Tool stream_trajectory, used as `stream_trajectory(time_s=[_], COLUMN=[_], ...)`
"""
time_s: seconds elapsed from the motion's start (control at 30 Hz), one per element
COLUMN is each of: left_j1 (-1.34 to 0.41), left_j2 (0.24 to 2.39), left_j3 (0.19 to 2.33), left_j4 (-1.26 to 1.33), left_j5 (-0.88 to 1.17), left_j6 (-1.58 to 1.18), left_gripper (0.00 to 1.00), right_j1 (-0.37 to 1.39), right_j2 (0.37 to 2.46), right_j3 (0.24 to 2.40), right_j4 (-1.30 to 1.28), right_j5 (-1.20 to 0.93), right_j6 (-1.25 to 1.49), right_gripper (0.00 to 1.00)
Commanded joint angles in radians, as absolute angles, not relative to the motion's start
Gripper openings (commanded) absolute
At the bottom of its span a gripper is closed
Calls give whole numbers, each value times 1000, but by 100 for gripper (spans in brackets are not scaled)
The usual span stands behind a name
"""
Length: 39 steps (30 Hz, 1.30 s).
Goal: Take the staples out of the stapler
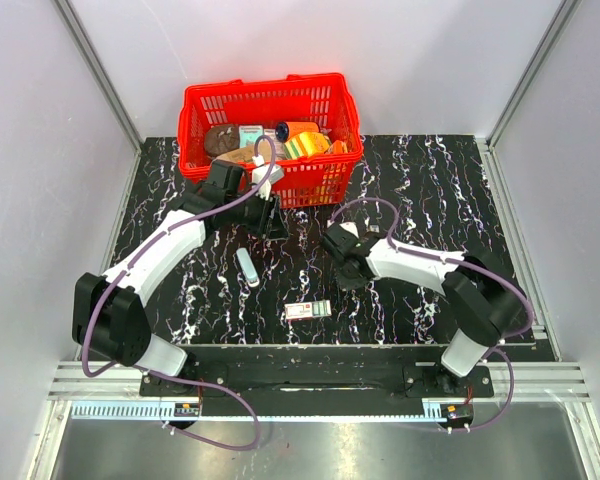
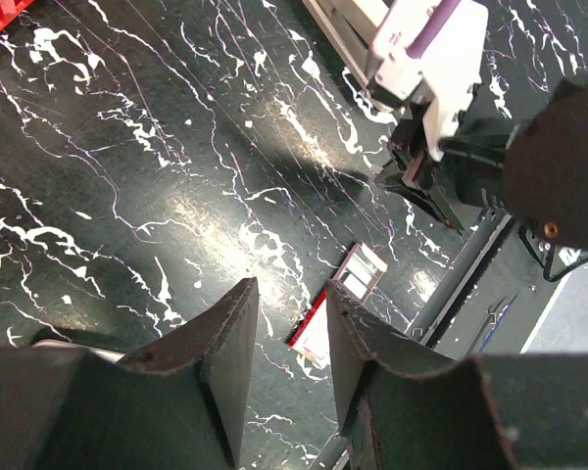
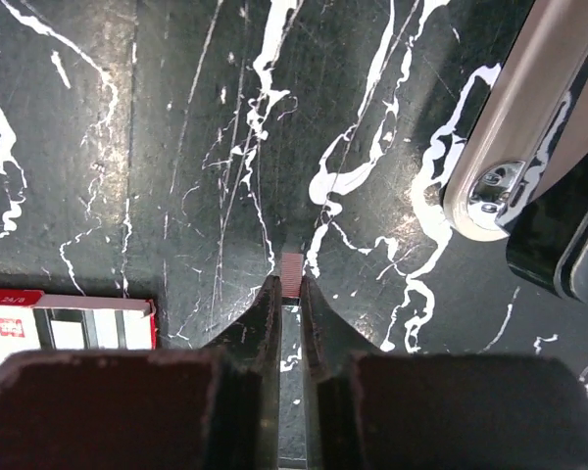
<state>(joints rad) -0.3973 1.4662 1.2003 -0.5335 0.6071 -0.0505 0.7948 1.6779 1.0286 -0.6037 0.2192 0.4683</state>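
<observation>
The stapler (image 1: 247, 267), slim, grey metal with dark parts, lies on the black marbled table right of centre. It also shows at the upper right of the right wrist view (image 3: 500, 147). My right gripper (image 3: 291, 284) is shut on the staples (image 3: 291, 266), a short ridged strip whose end pokes out past the fingertips just above the table. In the top view the right gripper (image 1: 338, 262) is just in front of the stapler, close to it. My left gripper (image 1: 270, 218) hovers near the basket, open and empty (image 2: 289, 299).
A red basket (image 1: 332, 95) full of items stands at the back centre. A small white, red and green box (image 1: 308, 310) lies near the front edge, also seen in the wrist views (image 2: 348, 289) (image 3: 69, 318). The metal rail (image 1: 310, 352) borders the near edge.
</observation>
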Motion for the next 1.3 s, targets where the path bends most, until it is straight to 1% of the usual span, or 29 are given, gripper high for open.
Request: stream_trajectory(time_s=[0.0,0.17,0.33,0.53,0.67,0.83,0.97,1.17,1.27], left_j1=[-397,-397,-397,-397,-397,-397,-397,-403,-454], left_j2=[1456,1450,1437,1428,1425,1425,1427,1431,1430], left_j3=[1209,1203,1203,1198,1198,1198,1200,1201,1200], left_j4=[-528,-529,-535,-537,-541,-543,-543,-545,-551], left_j5=[572,574,569,568,569,571,566,575,519], left_j6=[-32,-32,-29,-25,-21,-20,-18,-12,47], left_gripper=[38,38,38,38,38,38,38,38,38], right_j1=[867,911,913,913,913,913,907,835,810], right_j2=[1695,1723,1744,1752,1733,1684,1634,1563,1481], right_j3=[1109,1115,1104,1106,1104,1092,1071,1017,971], right_j4=[-684,-707,-677,-640,-627,-609,-606,-585,-554], right_j5=[356,390,370,330,315,296,325,298,278], right_j6=[442,468,486,494,497,511,514,503,509], right_gripper=[11,13,19,36,43,43,42,42,42])
